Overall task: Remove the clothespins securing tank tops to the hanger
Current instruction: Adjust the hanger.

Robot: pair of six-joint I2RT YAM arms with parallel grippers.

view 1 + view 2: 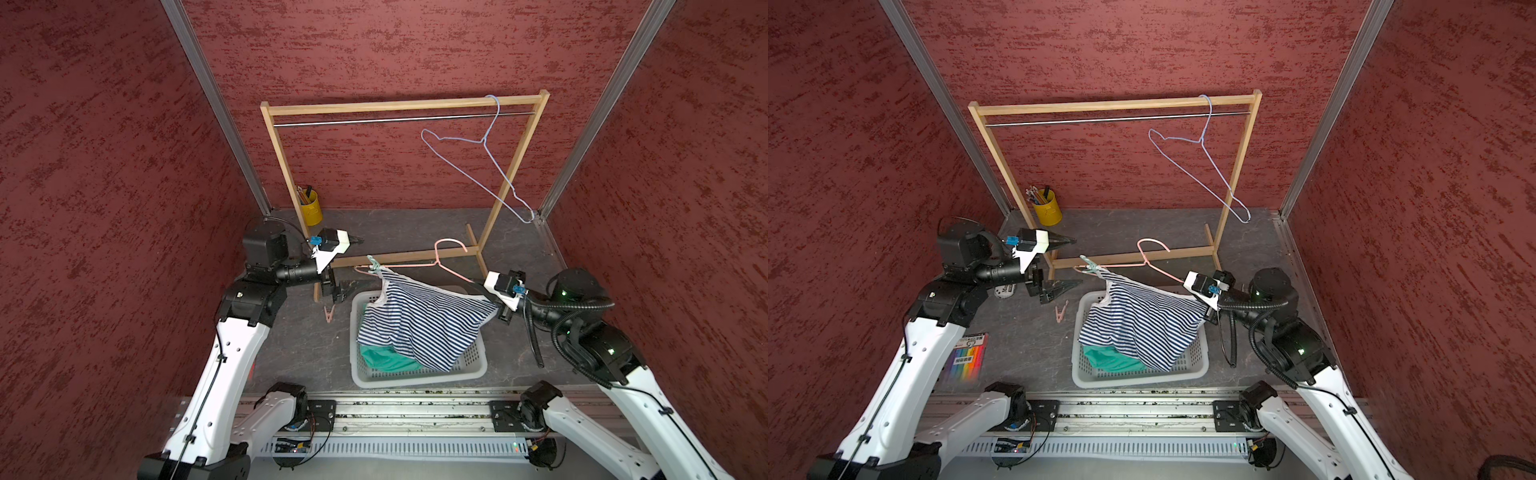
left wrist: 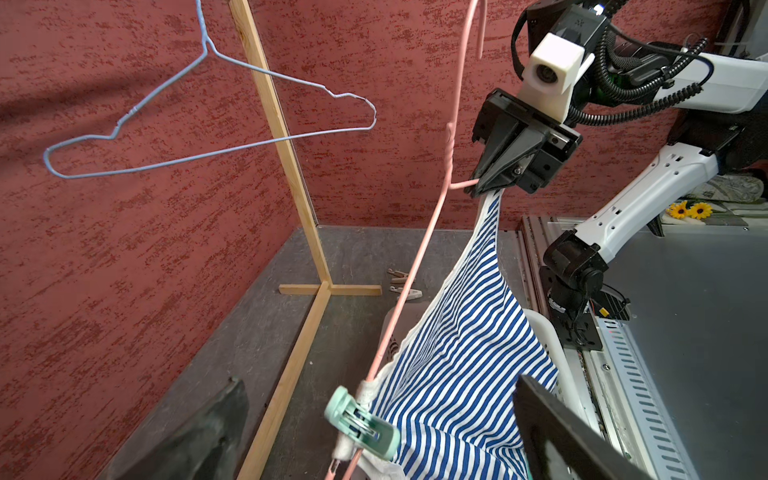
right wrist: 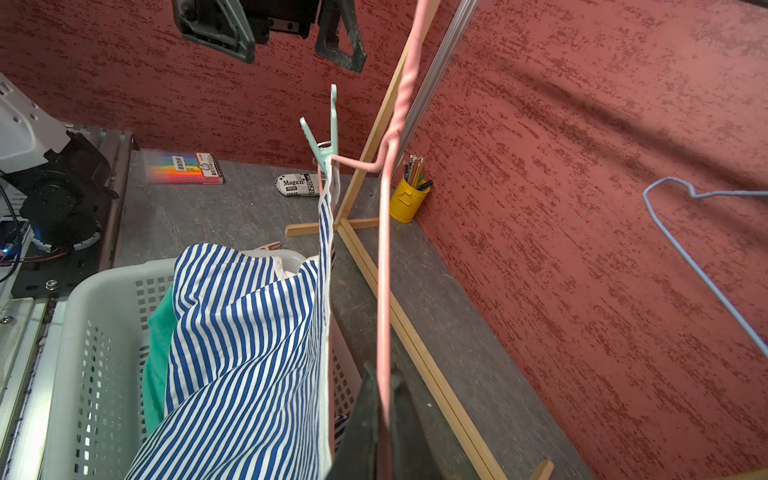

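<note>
Right claw (image 2: pixel 478 189) is clamped shut on one end of the pink hanger (image 1: pixel 415 262), while the left claw (image 1: pixel 1072 262) gapes wide and empty just beside the other end. A mint green clothespin (image 2: pixel 361 419) pins a strap of the striped tank top (image 1: pixel 419 328) to that end — the cloth sags into the white basket (image 1: pixel 415 380), over the teal tank top (image 1: pixel 386 359) lying inside. One pink clothespin (image 1: pixel 329 313) lies loose on the bench (image 1: pixel 299 353) between left claw and basket, and two pale clothespins (image 2: pixel 399 275) lie near the foot of the wooden rack (image 1: pixel 399 105) — a blue hanger (image 1: pixel 484 140) hangs from its top bar.
</note>
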